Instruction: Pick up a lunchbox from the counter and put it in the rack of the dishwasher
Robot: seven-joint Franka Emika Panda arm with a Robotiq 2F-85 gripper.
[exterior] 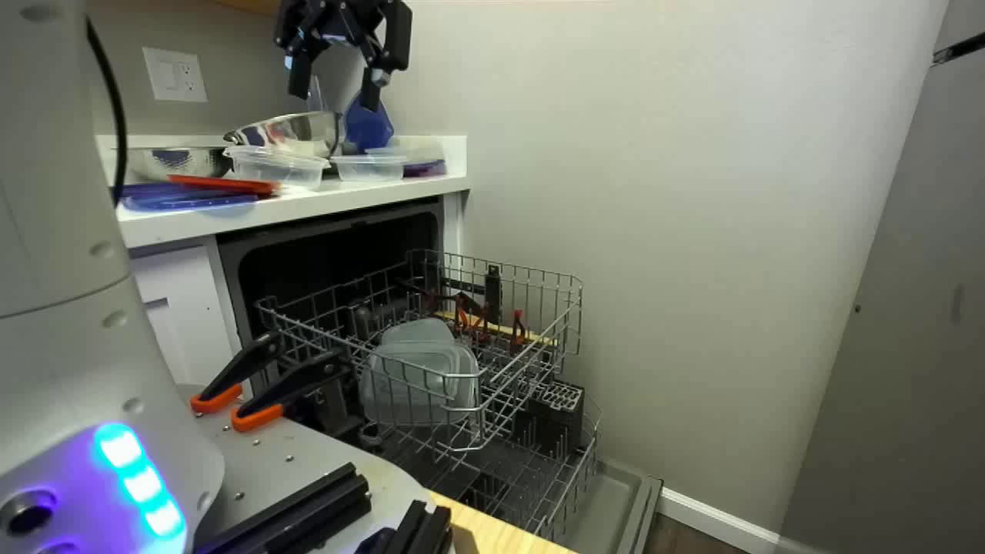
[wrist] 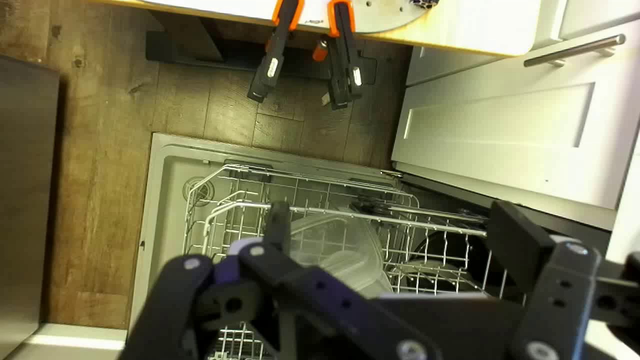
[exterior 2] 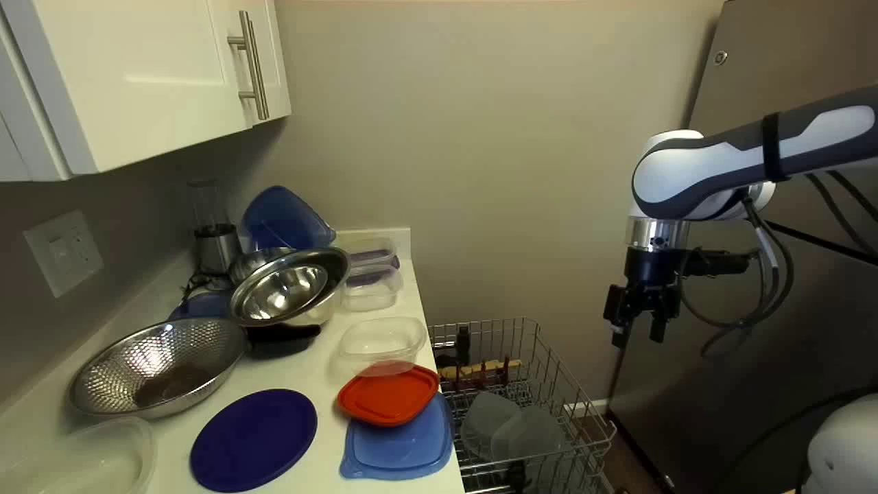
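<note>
Fingers [exterior: 300,79], black and jointed, stand wide and empty above the silvery-grey wire rack [exterior: 550,294]. The shallow clear plastic lunchbox [exterior 2: 383,337] — probably the target — sits on the counter; best come straight down, straddle one thin side, squeeze gently.

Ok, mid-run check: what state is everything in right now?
jaws: open, nothing held
dishwasher: open
upper rack: pulled out, partly loaded
lower rack: pulled out
clear lunchboxes: several on the counter, unheld
steel bowls: nested, tilted
red lid: lying partly on square blue lid
cupboard: shut
base light: lit
wall switch: can't tell
</note>
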